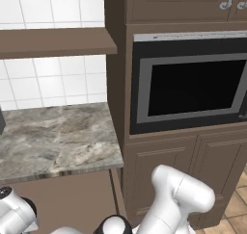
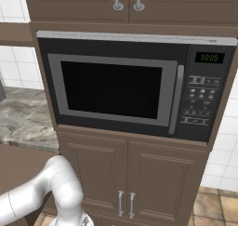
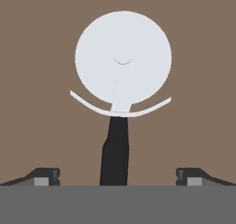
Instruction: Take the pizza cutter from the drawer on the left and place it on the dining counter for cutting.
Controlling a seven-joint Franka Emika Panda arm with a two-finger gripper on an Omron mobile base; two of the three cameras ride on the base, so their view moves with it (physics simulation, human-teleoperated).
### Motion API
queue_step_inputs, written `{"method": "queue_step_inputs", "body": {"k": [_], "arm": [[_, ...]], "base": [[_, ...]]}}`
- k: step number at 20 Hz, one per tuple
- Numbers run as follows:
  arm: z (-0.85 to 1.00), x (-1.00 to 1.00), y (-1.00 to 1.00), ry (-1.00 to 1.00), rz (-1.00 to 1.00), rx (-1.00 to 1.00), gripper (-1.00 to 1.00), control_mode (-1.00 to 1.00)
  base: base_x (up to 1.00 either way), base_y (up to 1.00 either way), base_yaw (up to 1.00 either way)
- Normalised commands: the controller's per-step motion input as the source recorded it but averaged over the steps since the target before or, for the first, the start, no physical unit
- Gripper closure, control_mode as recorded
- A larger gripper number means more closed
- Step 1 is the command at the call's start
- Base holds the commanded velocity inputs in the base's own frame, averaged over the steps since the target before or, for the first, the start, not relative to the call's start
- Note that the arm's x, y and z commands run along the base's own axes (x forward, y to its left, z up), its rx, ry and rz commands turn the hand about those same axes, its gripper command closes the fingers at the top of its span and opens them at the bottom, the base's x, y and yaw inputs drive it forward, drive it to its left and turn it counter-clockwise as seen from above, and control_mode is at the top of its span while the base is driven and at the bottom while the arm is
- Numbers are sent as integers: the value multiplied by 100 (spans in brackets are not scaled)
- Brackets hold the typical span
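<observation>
The pizza cutter [image 3: 122, 61] lies flat on the brown floor of the drawer [image 3: 37, 80], straight under my hand. Its round silvery-white wheel is toward the top of the hand view. Its black handle [image 3: 115, 154] runs down toward the bottom edge. My gripper [image 3: 118, 176] is open wide, one fingertip far to each side of the handle and touching nothing. In the base views my white arm [image 1: 178, 194] bends down low in front of the cabinets. The dining counter is out of view.
A built-in microwave [image 2: 125, 85] sits in the tall brown cabinet, with cabinet doors [image 2: 130, 174] below it. To its left are a marble worktop [image 1: 53, 136] backed by white tiles and a brown shelf [image 1: 53, 41] above.
</observation>
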Motion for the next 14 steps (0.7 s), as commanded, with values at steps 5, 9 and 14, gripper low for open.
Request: {"method": "queue_step_inputs", "body": {"k": [5,9,14], "arm": [[-12,0,8,0,0,3,-100,-100],[-4,0,0,0,0,1,-100,-100],[-3,0,0,0,0,0,-100,-100]], "base": [[0,0,0],[0,0,0],[0,0,0]]}}
